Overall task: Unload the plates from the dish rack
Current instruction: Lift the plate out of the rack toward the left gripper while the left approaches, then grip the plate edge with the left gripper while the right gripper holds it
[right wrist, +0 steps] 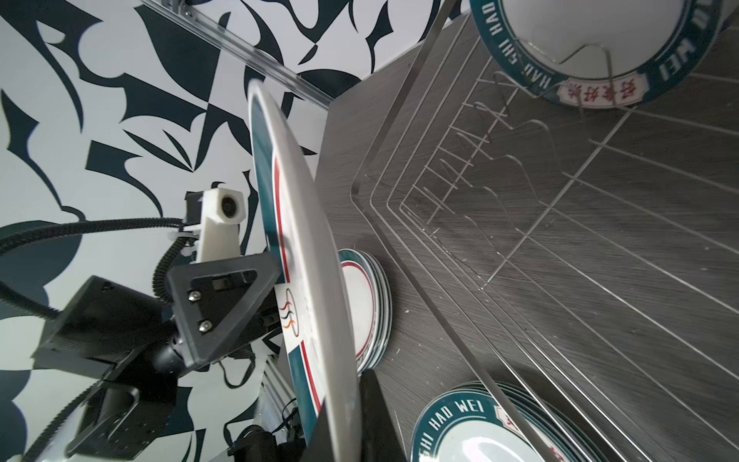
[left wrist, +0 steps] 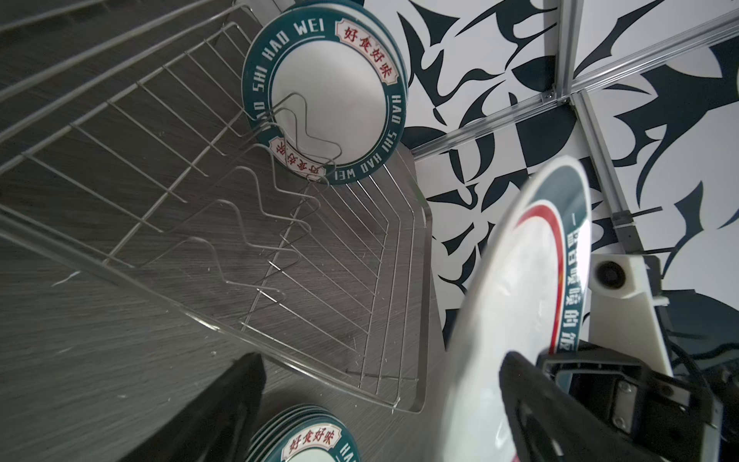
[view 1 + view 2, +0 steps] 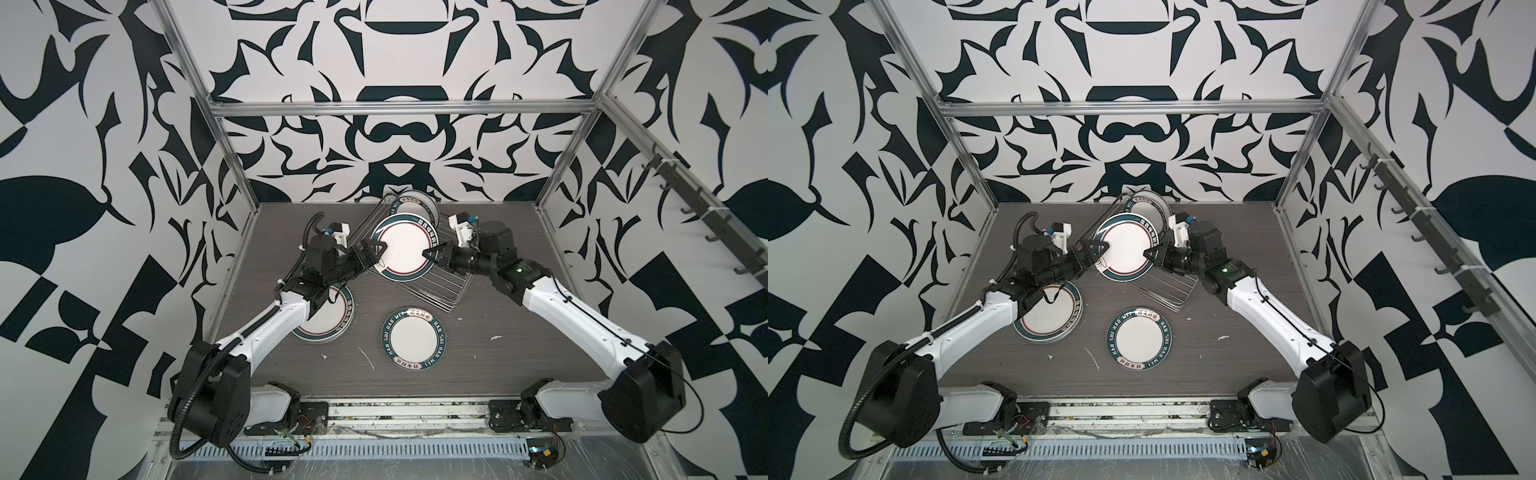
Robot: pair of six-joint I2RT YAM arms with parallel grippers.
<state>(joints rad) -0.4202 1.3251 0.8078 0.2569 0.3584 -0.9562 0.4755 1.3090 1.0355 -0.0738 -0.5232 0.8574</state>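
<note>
**Glossy plate aloft, pinched at one rim**

Big plate (image 3: 401,253) aloft over the rack (image 3: 436,293), tilted, printed face toward the top views, seemingly clear of the wires. On its right rim, right gripper (image 3: 430,254) clamped tight on the teal band: the only firm hold. At the opposite rim, left gripper (image 3: 376,250) with jaws apart, straddling the edge, one finger (image 1: 224,304) across the face, not yet pinching.

Probably ceramic or melamine: stiff, no give, smooth and glazed, so slippery under hard jaws. Likely heavy enough to pivot or droop about a one-sided pinch. Breakable, or at least chippable, if dropped on the wires or the surface (image 3: 498,353). Best taken at the rim, jaws over the edge and deep enough to pass the raised lip; opposite rims for two grippers, as here. Wise to close the left fully before easing the right.

Elsewhere: small plates (image 3: 417,203) upright among the prongs at the rack's far end, not yet unloaded; big stack (image 3: 332,320) flat on the surface under the left arm; small stack (image 3: 413,338) flat near the front middle. Same hold for the upright ones: top of the rim, then a straight lift out of the prongs to avoid snagging.
</note>
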